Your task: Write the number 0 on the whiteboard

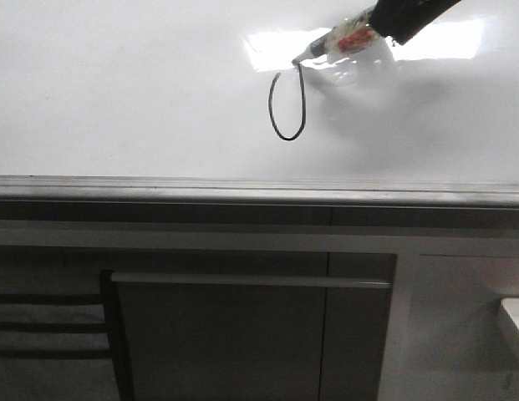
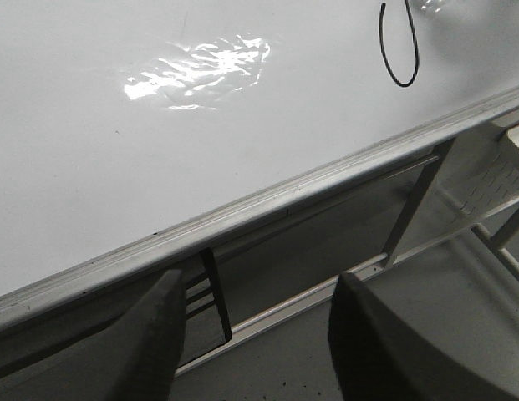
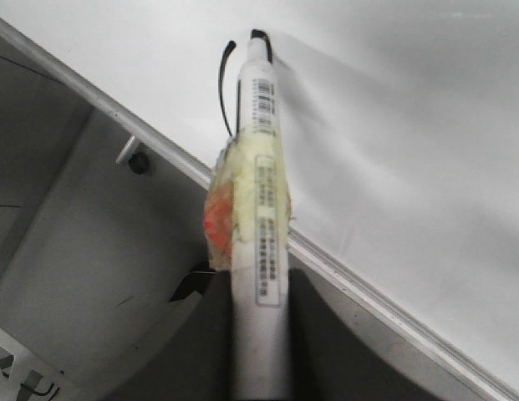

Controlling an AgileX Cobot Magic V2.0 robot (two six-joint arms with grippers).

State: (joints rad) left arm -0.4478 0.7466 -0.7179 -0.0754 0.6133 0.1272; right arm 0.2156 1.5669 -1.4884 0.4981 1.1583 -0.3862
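Glossy white whiteboard [image 1: 117, 92] fills the upper frame; its grey metal edge strip [image 1: 242, 190] crosses mid-frame. Thin black oval number 0 [image 1: 287, 104] sits upper centre, bare board at left. Right gripper [image 3: 259, 334] jaws clamp a white marker [image 3: 261, 184]; left gripper [image 2: 259, 334] jaws gape, empty.

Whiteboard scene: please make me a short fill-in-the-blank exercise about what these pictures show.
1. The number 0 is drawn in ___ ink on the whiteboard.
2. The oval is not closed at its ___.
3. The marker is held by the ___ claw.
4. The left claw holds ___.

Missing words: black; top; right; nothing
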